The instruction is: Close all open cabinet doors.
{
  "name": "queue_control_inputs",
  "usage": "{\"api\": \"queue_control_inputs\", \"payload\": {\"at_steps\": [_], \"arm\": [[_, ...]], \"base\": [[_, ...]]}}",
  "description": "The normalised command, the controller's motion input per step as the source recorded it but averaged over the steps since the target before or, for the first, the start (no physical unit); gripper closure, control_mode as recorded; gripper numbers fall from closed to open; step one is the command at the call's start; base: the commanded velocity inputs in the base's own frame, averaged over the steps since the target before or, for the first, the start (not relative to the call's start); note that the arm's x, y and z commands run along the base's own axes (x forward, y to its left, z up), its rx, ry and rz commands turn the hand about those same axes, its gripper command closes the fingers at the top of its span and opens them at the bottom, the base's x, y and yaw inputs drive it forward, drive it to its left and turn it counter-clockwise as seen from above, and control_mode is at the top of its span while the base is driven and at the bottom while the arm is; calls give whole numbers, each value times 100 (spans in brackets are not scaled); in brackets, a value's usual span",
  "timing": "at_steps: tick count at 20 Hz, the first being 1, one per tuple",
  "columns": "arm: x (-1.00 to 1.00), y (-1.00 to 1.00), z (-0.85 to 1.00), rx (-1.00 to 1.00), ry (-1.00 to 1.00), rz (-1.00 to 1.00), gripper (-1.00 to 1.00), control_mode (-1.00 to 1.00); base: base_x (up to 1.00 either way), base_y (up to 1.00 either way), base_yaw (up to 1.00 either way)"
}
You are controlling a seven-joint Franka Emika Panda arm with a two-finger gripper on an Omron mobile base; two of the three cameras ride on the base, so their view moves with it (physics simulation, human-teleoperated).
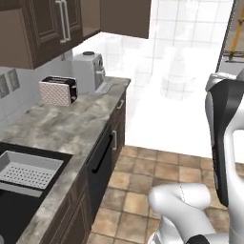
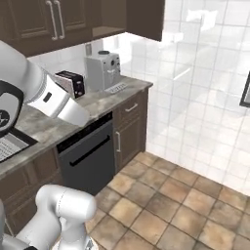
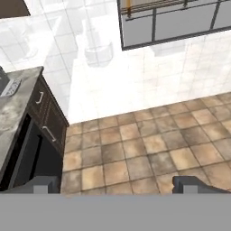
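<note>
Well above and left of the hand [image 3: 116, 184], an upper cabinet door [image 2: 145, 18] hangs swung out past the worktop [image 2: 105, 101] end. Hand wide open, empty, aimed at floor [image 3: 149, 149]. Raise it, push the door's outer face flat shut.

Dark wood cabinet doors [image 1: 125, 18]

My two dark finger tips [image 3: 45, 184] barely poke above the bottom of the hand view. The open dark brown wooden upper cabinet door [image 1: 125, 18] runs off the top of both base views, hiding its handle. My white forearm [image 2: 49, 97] covers part of the grey speckled stone counter [image 2: 100, 102]. The black sink basin [image 1: 16, 209] is cut by the edge.
</note>
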Motion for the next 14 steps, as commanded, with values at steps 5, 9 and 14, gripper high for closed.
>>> {"api": "queue_control_inputs", "payload": {"at_steps": [5, 9, 14], "arm": [[0, 0, 0, 0, 0, 0, -100, 100], [0, 0, 0, 0, 0, 0, -100, 100], [0, 0, 0, 0, 0, 0, -100, 100]], "base": [[100, -31, 24], [100, -38, 31], [92, -46, 32]]}}
